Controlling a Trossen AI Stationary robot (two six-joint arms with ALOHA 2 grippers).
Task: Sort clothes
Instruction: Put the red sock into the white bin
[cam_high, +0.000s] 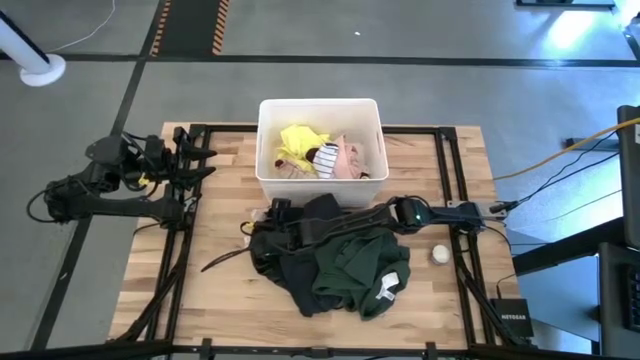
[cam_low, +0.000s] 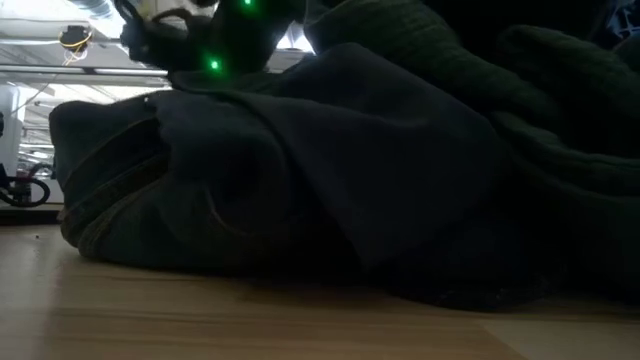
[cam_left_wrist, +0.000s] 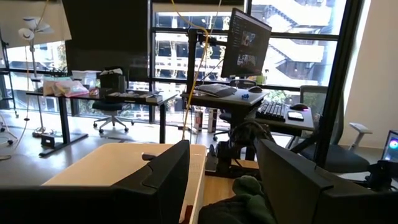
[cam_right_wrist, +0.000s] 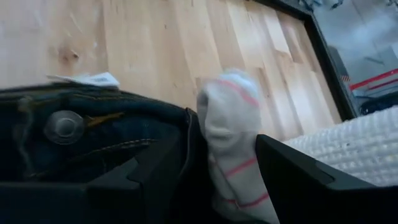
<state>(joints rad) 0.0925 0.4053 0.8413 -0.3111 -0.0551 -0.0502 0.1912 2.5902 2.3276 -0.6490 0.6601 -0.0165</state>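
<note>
A pile of black and dark green clothes (cam_high: 340, 262) lies on the middle of the table and fills the low view (cam_low: 300, 170). The white bin (cam_high: 263, 150) behind it holds yellow (cam_high: 298, 142), grey-white striped (cam_high: 326, 157) and pale pink (cam_high: 352, 160) clothes. My right gripper (cam_high: 272, 213) reaches from the table's right to the pile's left end. It is part open around a white sock with pink stripes (cam_right_wrist: 229, 118), next to dark jeans with a button (cam_right_wrist: 93, 140). My left gripper (cam_high: 205, 162) waits open and empty over the table's left edge, and it also shows in the left wrist view (cam_left_wrist: 222, 149). My right gripper has the white sock between its two open fingers (cam_right_wrist: 283, 177), and the sock fills only part of the gap. The fingers come from the table's right, low over the pile. The sock's rounded end (cam_right_wrist: 227, 87) sticks out past the fingertips. Its other end is hidden between the fingers.
A small white ball (cam_high: 440, 254) lies on the table right of the pile. The bin's textured wall (cam_right_wrist: 354, 143) is close beside my right gripper. Bare wood (cam_high: 210, 290) lies left of the pile. Black frame rails (cam_high: 455, 170) run along the table's edges.
</note>
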